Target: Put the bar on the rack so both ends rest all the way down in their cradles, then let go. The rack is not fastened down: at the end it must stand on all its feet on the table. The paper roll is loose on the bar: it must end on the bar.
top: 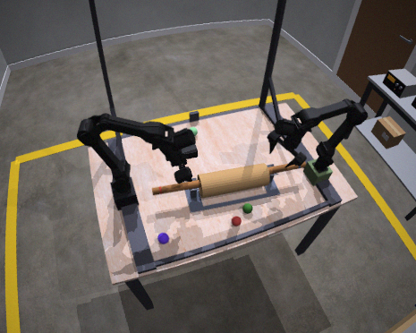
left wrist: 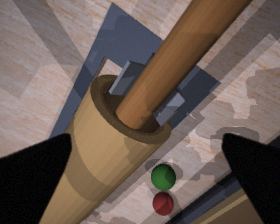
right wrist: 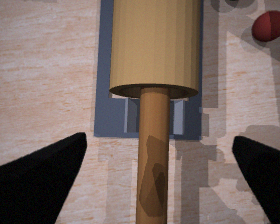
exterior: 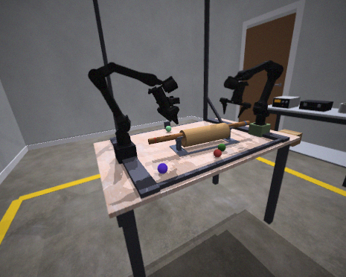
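Bar: we see brown, red-banded near one end
Paper roll: tan, thick
Left pincer: open
Right pincer: open

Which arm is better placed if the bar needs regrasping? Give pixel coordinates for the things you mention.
Right, I'd say: the bar (top: 174, 188) (exterior: 163, 139) (left wrist: 176, 57) (right wrist: 154, 120) runs straight between the open right gripper's (top: 182, 175) (exterior: 176, 121) (right wrist: 160, 139) fingers in its wrist view. The open left gripper (top: 279, 157) (exterior: 233, 112) (left wrist: 147, 140) sits skewed to it.

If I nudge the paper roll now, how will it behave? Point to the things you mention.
The paper roll (top: 234, 180) (exterior: 206, 134) (left wrist: 103, 150) (right wrist: 155, 45) will probably spin, being round and loose around the bar (top: 175, 187) (exterior: 161, 139) (left wrist: 176, 60) (right wrist: 153, 150). Its wide bore suggests it may also slide lengthwise.
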Controlling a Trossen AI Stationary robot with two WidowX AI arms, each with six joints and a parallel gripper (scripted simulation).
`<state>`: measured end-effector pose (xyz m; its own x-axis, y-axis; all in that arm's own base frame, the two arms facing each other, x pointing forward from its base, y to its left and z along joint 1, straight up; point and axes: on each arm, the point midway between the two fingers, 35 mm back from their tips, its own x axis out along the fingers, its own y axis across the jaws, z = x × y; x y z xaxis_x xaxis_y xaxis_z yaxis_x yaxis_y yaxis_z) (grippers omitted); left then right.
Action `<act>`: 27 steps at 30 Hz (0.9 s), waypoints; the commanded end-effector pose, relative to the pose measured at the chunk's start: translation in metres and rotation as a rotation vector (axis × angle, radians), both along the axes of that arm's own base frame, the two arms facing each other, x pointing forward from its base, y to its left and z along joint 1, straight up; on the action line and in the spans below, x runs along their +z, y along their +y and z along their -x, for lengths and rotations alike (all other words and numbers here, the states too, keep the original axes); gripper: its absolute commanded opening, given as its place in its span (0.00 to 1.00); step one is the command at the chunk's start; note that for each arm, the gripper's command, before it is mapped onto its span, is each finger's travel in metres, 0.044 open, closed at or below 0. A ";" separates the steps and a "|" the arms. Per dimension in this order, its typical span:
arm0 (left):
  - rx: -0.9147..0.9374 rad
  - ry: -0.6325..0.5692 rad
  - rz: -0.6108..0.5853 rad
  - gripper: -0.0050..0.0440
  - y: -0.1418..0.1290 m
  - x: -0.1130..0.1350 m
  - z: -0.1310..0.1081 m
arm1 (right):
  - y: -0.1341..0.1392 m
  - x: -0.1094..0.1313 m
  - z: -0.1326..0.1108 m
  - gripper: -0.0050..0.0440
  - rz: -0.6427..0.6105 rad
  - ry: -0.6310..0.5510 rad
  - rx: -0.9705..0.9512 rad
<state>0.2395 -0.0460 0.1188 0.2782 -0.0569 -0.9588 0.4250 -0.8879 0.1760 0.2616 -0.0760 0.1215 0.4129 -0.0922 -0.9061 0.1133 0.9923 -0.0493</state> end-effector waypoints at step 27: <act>0.947 -0.425 0.613 1.00 0.012 0.061 -0.064 | 0.023 0.070 -0.051 1.00 0.082 -0.490 0.049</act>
